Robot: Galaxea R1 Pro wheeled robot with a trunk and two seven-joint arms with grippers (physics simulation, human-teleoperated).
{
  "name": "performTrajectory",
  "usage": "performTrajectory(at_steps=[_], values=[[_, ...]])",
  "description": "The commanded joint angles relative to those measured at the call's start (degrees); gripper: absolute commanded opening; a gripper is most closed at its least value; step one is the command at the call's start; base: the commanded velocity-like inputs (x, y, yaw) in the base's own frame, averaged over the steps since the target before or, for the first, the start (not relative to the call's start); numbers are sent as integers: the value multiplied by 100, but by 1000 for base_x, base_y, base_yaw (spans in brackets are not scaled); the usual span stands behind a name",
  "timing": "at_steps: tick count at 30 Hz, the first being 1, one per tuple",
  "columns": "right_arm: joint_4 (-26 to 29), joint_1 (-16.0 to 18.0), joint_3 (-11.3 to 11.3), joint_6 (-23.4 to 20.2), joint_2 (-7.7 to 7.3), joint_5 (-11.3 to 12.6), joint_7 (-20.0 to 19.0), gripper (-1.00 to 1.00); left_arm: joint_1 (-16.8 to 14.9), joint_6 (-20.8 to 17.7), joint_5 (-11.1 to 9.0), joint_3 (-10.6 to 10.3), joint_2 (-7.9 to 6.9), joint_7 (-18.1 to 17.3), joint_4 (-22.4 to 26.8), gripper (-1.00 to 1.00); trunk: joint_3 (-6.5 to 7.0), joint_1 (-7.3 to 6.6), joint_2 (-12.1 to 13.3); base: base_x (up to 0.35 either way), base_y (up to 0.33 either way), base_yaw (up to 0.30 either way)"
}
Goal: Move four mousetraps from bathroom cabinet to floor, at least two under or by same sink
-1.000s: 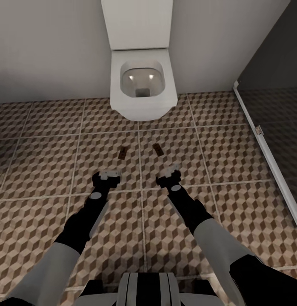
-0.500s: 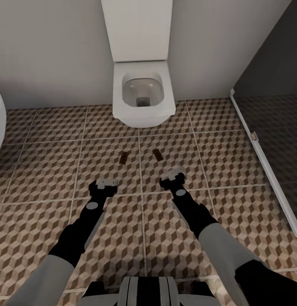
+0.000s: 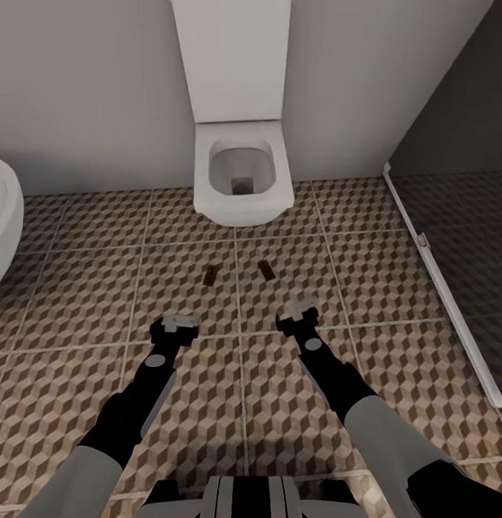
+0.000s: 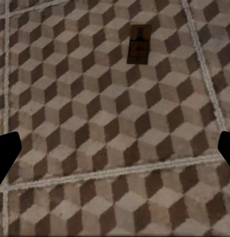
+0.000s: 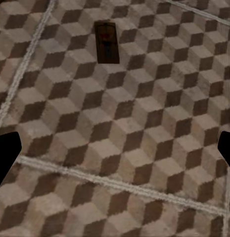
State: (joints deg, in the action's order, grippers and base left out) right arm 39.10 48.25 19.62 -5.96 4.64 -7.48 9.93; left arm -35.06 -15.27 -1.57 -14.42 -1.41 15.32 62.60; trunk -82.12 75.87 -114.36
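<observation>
The head camera looks steeply down from above at the toilet (image 3: 242,173). Both wrist cameras hang close over the bathroom floor (image 3: 78,302) before it. Each shares one mousetrap with the head view.

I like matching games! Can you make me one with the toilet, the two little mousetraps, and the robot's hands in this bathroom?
Things:
1. toilet
2. left mousetrap
3. right mousetrap
4. left gripper

Places or states:
A. lying on the floor, ahead of the right gripper
B. open and empty above the tiles
C. white, against the wall
D. lying on the floor, just left of the grout line

Pairs: 1-C, 2-D, 3-A, 4-B
</observation>
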Motion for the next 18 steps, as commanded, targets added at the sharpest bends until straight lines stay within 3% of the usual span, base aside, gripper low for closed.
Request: performTrajectory(at_steps=[1, 18], values=[[7, -36, 21, -42, -18, -60, 35, 100, 3, -32, -17, -25, -8, 46, -3, 100, 25, -23, 40, 0, 0, 0], [-58, -488, 15, 518, -304, -29, 39, 100, 205, 174, -19, -25, -6, 33, -409, 100, 489, -396, 722, 0, 0, 0]])
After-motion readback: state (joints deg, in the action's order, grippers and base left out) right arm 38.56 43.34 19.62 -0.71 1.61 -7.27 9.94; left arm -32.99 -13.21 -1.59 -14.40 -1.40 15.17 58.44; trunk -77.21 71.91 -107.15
